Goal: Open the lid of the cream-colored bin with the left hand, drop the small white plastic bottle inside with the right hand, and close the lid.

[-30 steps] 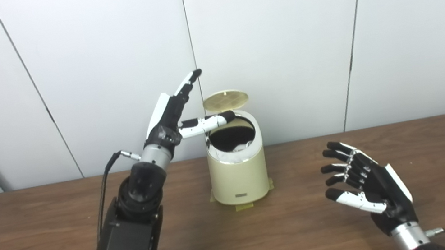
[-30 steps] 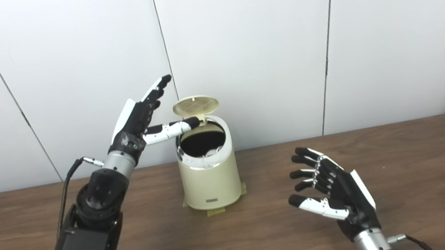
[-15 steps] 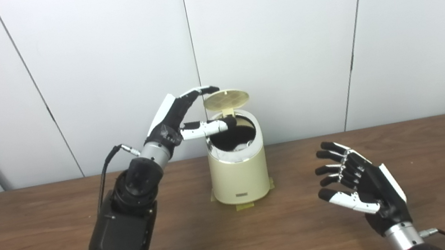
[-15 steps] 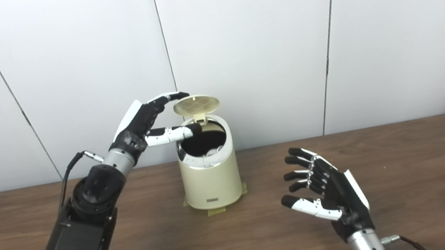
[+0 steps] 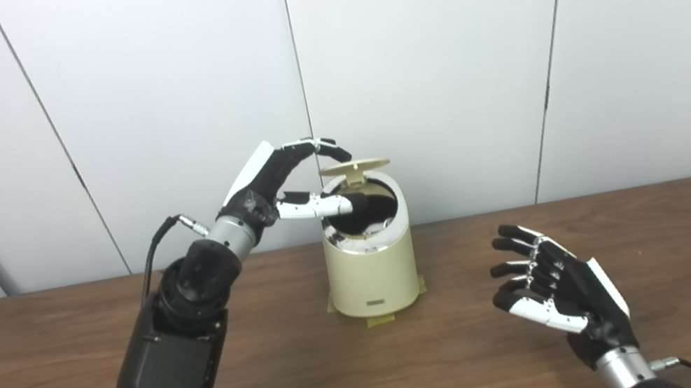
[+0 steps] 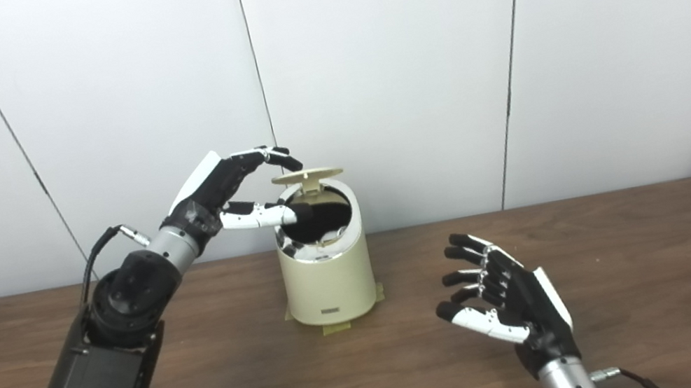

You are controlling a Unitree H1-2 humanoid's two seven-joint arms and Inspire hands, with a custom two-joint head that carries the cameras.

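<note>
Two head-mounted cameras, side by side, look forward and slightly down across the table (image 5: pixel 379 387) toward the wall (image 5: pixel 416 32), sharing nearly the whole scene.

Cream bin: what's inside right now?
The bin has a dark interior; no bottle can be made out. The lowering lid and the left hand thumb cover part of the opening.

L robot hand (image 5: pixel 277 188) over half-shut lid (image 5: pixel 354 167), cream bin (image 5: pixel 370 268); R robot hand (image 5: pixel 563 298) empty.

Count: one cream-colored bin (image 5: pixel 370 268), with one hinged lid (image 5: pixel 354 167). Two robot hands: one left hand (image 5: pixel 276 181), one right hand (image 5: pixel 562 294). One wooden desk (image 5: pixel 687 276). Three tape patches (image 5: pixel 380 319) under bin base.
</note>
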